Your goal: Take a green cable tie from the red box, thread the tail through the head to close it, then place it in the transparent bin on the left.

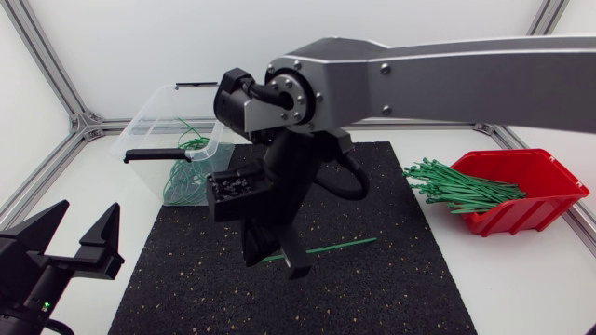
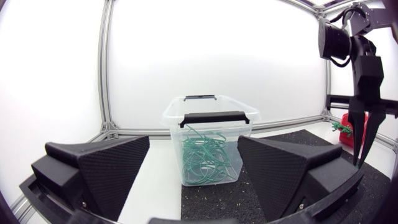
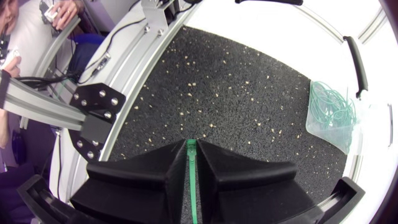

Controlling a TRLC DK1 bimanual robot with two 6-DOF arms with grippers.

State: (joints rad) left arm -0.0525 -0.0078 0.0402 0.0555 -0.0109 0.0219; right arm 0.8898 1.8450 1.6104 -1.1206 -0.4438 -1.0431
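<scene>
My right gripper [image 1: 275, 256] points down over the middle of the black mat [image 1: 372, 288], shut on one end of a green cable tie [image 1: 331, 247] that sticks out to the right, low over the mat. In the right wrist view the tie [image 3: 192, 186] runs up the slit between the closed fingers [image 3: 143, 177]. The red box [image 1: 521, 200] at the right holds a bundle of green ties [image 1: 461, 186]. At the back left stands the transparent bin [image 1: 177, 126], with looped green ties [image 1: 182, 172] inside. My left gripper [image 1: 84, 242] rests open and empty at the front left.
The mat covers the table's middle. In the left wrist view the bin [image 2: 211, 124] stands ahead of the open left fingers [image 2: 99, 171], and my right gripper [image 2: 360, 155] hangs over the mat beside the red box [image 2: 348, 127]. Aluminium frame posts line the table edges.
</scene>
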